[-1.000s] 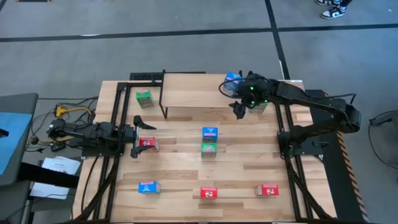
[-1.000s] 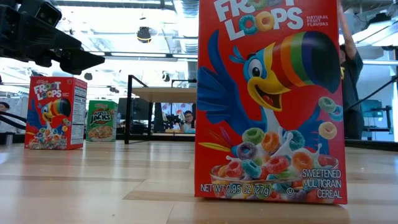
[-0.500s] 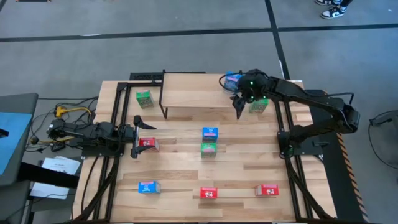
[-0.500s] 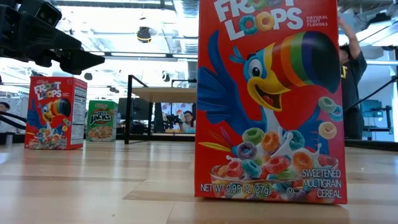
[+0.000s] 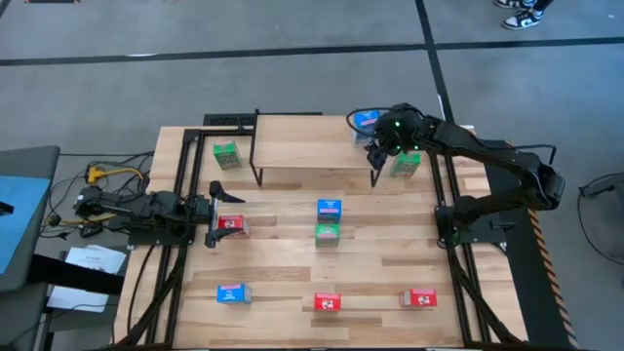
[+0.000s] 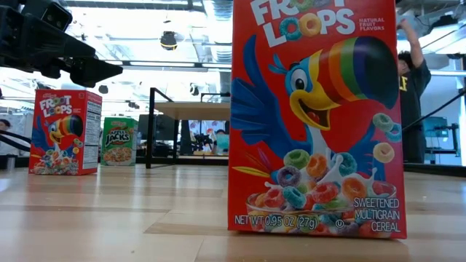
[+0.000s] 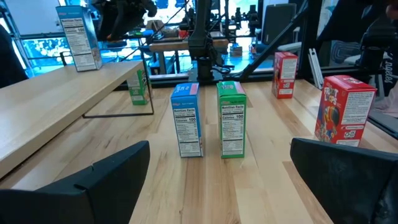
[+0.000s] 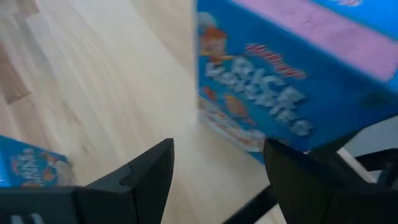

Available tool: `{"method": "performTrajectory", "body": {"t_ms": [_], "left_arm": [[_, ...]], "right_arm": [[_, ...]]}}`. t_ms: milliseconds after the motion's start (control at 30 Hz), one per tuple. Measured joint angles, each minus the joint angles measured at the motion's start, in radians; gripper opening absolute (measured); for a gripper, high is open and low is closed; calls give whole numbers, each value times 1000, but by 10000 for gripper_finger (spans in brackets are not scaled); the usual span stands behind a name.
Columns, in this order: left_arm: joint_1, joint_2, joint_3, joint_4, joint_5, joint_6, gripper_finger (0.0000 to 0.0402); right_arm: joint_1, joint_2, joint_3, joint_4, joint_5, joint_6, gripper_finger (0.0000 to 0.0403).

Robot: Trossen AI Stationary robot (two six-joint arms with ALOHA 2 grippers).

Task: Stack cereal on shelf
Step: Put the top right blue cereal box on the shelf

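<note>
The shelf [image 5: 302,141] stands at the table's far side. A blue cereal box [image 5: 366,119] stands upright on the shelf's far right corner, also seen in the left wrist view [image 7: 78,37]. My right gripper [image 5: 378,146] hovers open just on the near side of this box, tilted downward. The box [image 8: 292,93] lies ahead of the fingertips [image 8: 155,162], not between them. My left gripper [image 5: 222,213] waits open and level at the table's left edge, above a red box [image 5: 232,224].
On the table stand a blue box [image 5: 329,208] and a green box [image 5: 328,234] at the middle. A green box [image 5: 226,154] is left of the shelf and another [image 5: 405,164] is right of it. Along the near edge are a blue box [image 5: 234,292] and two red boxes [image 5: 327,302], [image 5: 419,298].
My right gripper has swung toward the table's far edge along the shelf's right end, closer to the blue box. Its fingers have kept the same gap. The blue box has stayed standing on the shelf.
</note>
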Motion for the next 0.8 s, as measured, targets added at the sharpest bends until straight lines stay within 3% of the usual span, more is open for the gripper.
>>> {"method": "performTrajectory", "body": {"t_ms": [333,800], "left_arm": [[0,0,0,0,0,0,379],[0,0,0,0,0,0,379]], "right_arm": [[52,40,0,40,-10,43,272],[27,100,0,143,-4,44,272]]}}
